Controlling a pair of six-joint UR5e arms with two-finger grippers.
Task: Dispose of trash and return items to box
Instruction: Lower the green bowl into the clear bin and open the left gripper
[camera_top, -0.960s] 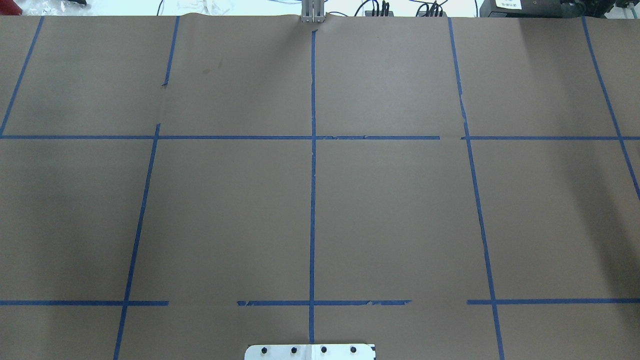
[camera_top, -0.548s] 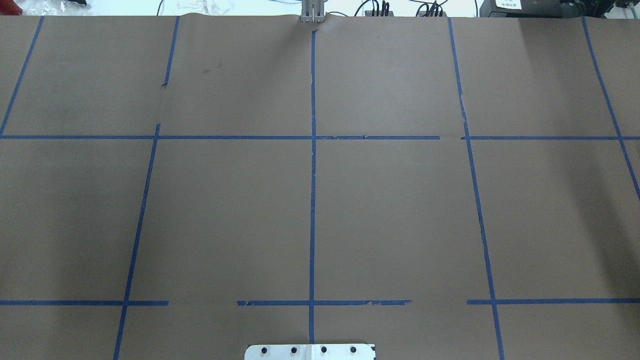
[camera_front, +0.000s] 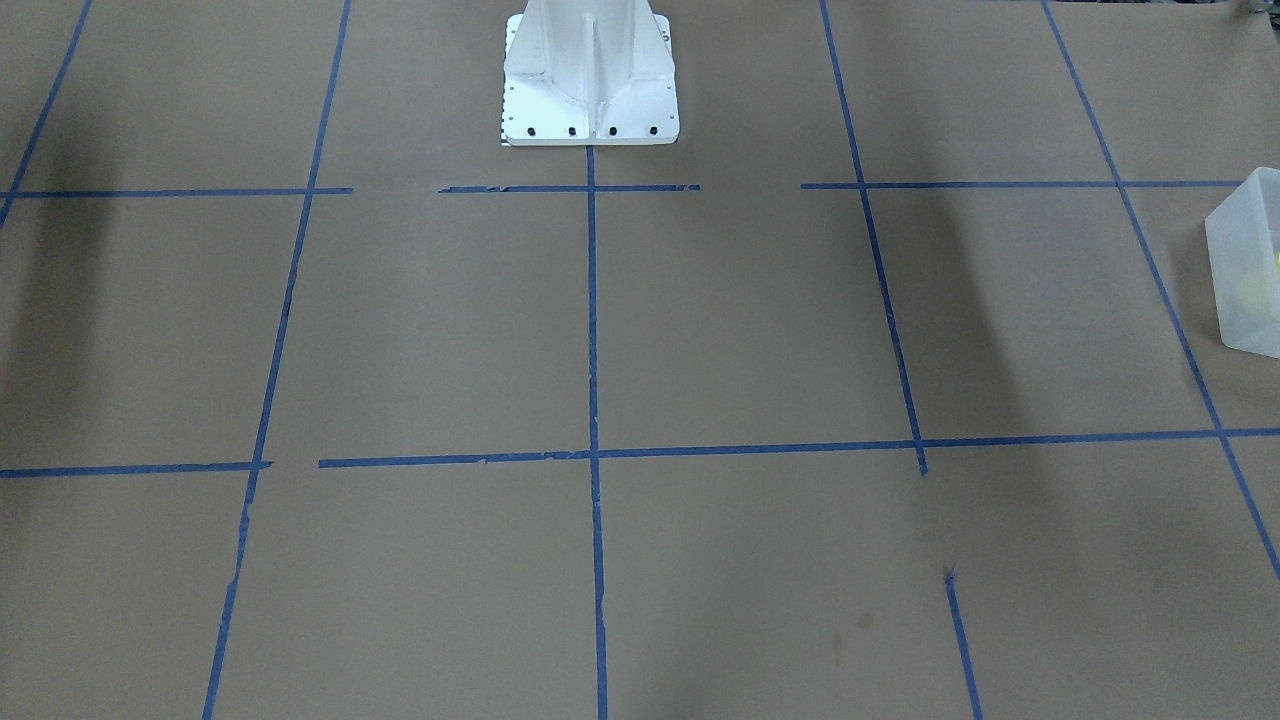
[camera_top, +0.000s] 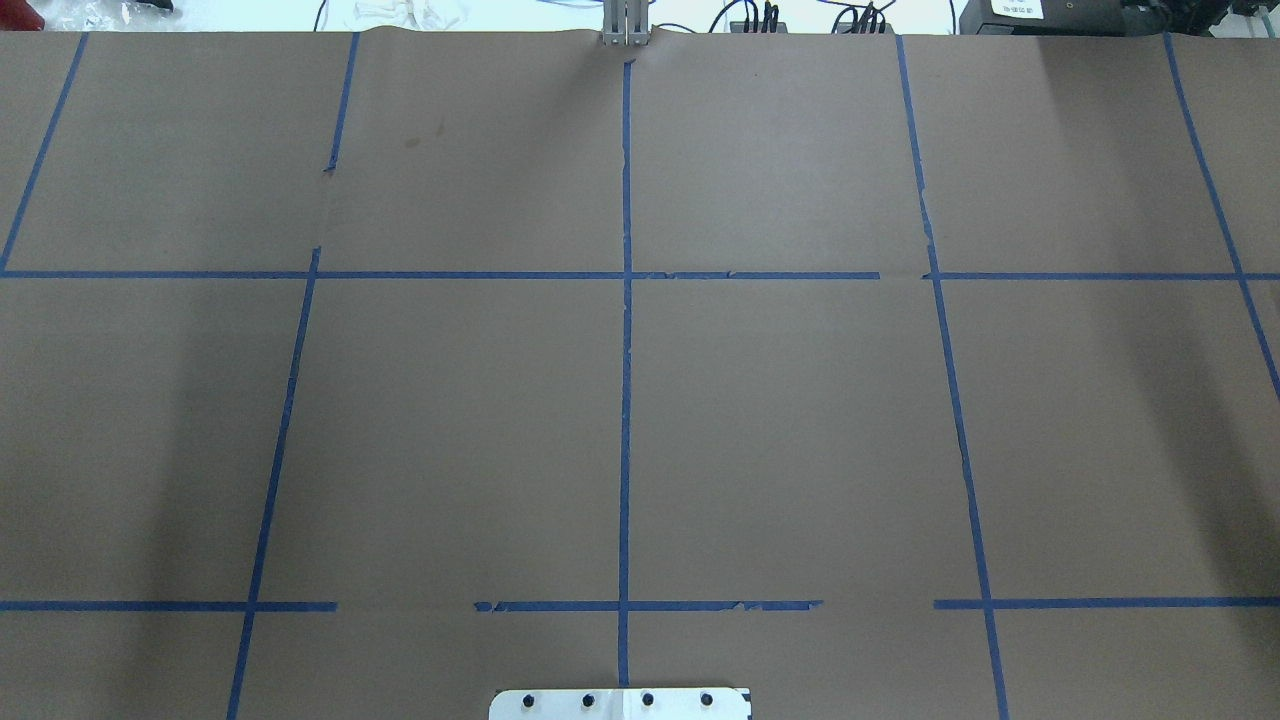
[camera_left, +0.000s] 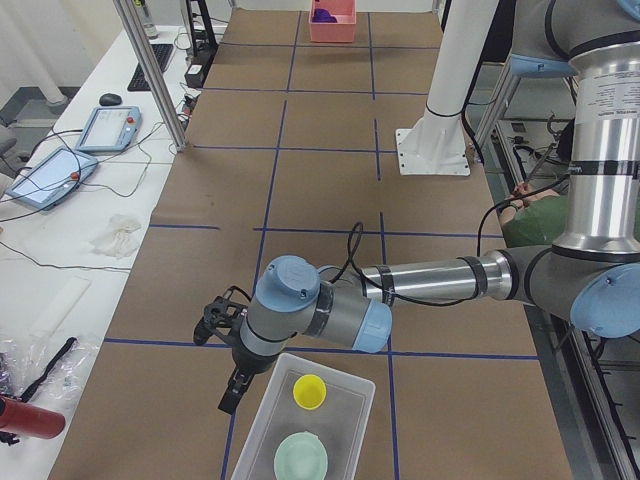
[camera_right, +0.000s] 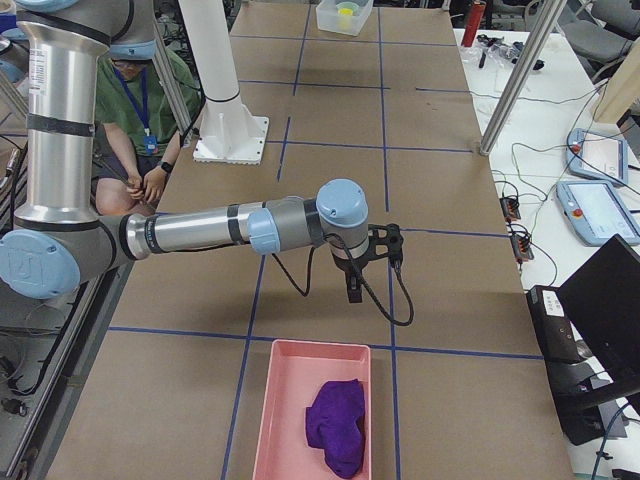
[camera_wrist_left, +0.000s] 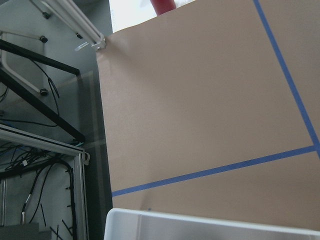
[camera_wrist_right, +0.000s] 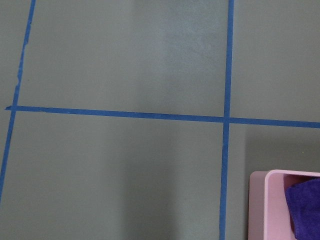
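Note:
The translucent white box (camera_left: 310, 430) stands at the table's left end, holding the yellow cup (camera_left: 308, 391) and the mint-green bowl (camera_left: 301, 461). The box also shows at the right edge of the front view (camera_front: 1245, 260), far off in the right side view (camera_right: 345, 15), and its rim shows in the left wrist view (camera_wrist_left: 200, 225). My left gripper (camera_left: 233, 395) hangs just beside the box's outer wall; I cannot tell if it is open. My right gripper (camera_right: 354, 288) hovers over bare table a little short of a pink tray (camera_right: 315, 420); I cannot tell its state either.
The pink tray holds a purple cloth (camera_right: 337, 425); its corner shows in the right wrist view (camera_wrist_right: 280, 200). The white pedestal base (camera_front: 590, 80) stands at the robot's side of the table. Brown paper with blue tape lines (camera_top: 626, 400) covers the table. A red can (camera_left: 30, 417) lies off the table.

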